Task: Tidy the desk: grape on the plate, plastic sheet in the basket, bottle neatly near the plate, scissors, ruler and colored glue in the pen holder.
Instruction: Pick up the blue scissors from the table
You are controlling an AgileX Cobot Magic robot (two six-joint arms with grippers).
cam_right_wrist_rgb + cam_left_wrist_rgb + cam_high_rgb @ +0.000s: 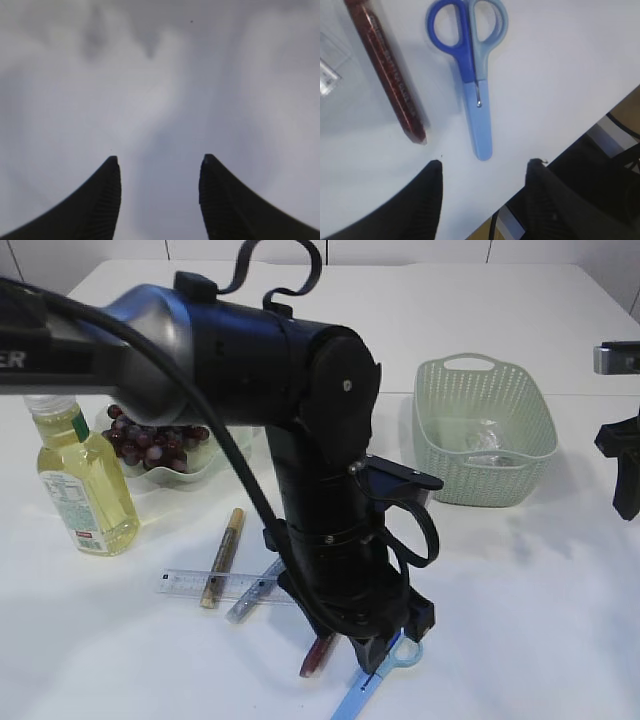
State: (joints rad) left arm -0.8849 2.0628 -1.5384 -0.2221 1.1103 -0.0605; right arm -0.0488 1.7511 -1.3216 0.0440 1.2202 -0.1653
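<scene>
Right under the left pincer point(485, 167), half open and empty, scissors point(472, 75) lie lengthwise, tip toward it; right pincer point(159, 165), also empty, hangs far off.

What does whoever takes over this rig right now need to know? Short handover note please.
Left gripper: open, empty, hovering just above the scissors at the front table edge.
Right gripper: open, empty, off to the right.
Done: grapes on the plate; plastic sheet in the basket; bottle upright beside the plate.
Left: scissors, ruler and three glue sticks lie on the table. No pen holder in view.
</scene>
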